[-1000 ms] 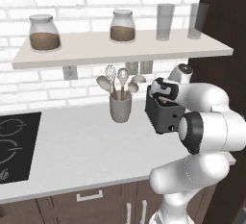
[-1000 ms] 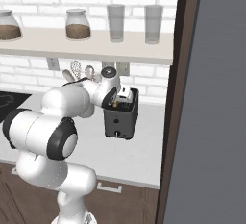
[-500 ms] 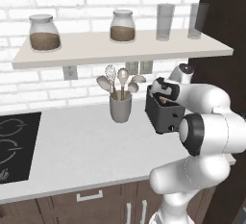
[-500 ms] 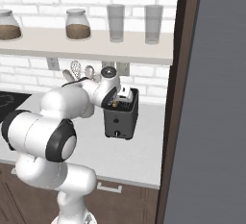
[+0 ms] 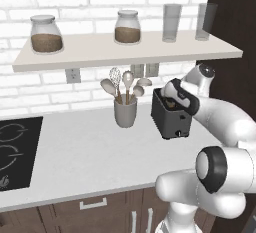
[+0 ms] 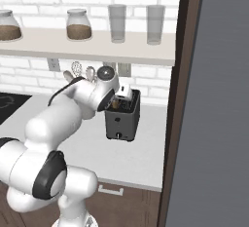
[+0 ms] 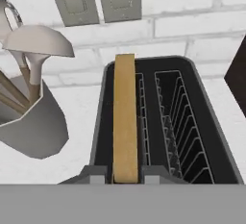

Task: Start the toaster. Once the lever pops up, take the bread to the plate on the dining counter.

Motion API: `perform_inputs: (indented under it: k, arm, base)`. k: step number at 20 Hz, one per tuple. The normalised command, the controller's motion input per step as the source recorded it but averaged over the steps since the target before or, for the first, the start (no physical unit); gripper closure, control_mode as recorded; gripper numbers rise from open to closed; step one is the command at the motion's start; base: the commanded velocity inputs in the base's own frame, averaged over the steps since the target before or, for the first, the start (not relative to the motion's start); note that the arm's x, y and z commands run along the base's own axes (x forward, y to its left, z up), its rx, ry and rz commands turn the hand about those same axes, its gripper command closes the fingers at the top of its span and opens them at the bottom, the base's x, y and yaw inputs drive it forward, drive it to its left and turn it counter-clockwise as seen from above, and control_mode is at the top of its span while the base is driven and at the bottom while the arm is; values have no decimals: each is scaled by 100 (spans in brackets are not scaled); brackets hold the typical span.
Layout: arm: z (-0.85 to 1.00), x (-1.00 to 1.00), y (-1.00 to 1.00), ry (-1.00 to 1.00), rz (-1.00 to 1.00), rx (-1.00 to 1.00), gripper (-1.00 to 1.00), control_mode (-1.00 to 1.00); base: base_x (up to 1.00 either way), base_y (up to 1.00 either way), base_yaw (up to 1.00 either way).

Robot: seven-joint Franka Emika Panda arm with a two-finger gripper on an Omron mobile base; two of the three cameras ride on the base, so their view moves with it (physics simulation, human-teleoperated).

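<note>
Upright, the bread (image 7: 125, 122) stands in the toaster's (image 7: 211, 136) left slot.

Illumination is bright, even and diffuse, with no glare. Shadows are faint and soft. Rendering is slightly soft-edged; no edge distortion.

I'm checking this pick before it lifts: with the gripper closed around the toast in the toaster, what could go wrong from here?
The gripper pinches just the near end of the bread, so the slice may slip or swing on lifting. The bread sits in a narrow slot of the toaster; a tilted pull could snag its wires. The utensil cup stands close beside the toaster and could be knocked.
</note>
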Motion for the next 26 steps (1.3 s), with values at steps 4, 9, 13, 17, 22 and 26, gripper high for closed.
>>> perform_inputs:
  k: [4,9,13,17,22,26]
  arm:
    - [43,-29,0,-21,0,4,100,-100]
    - [40,-53,0,-27,0,6,100,-100]
    - [16,-73,0,-14,0,0,100,-100]
    - [30,-94,0,-2,0,0,100,-100]
    - [92,-89,0,6,0,0,100,-100]
    - [33,-94,0,3,0,0,100,-100]
  base:
    - [0,0,0]
    - [0,0,0]
    - [0,0,0]
    - [0,0,0]
    - [0,0,0]
    - [0,0,0]
